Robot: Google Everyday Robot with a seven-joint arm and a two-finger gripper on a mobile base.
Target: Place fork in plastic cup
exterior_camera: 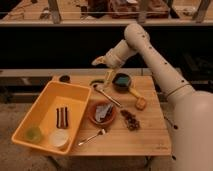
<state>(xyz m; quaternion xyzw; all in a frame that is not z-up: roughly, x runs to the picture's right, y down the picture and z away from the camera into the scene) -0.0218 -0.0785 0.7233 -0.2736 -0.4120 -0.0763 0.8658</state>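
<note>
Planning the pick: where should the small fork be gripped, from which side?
Probably mid-handle on the fork, from straight above, closing across its width: it lies flat, slanted, tines toward the brown bowl. The claw hangs farther back, by the teal bowl.

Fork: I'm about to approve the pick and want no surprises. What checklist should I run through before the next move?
1. Fork free to grasp: ok. It lies alone on the wooden table, in front of the brown bowl.
2. Gripper over the fork: not ok. It is at the table's back, by the long-handled utensil.
3. Plastic cup located: ok. It stands in the near left corner of the yellow bin, beside the cream-white cup.
4. Cup empty: cannot tell.
5. Path from fork to cup unobstructed: ok, though the bin wall must be cleared.
</note>
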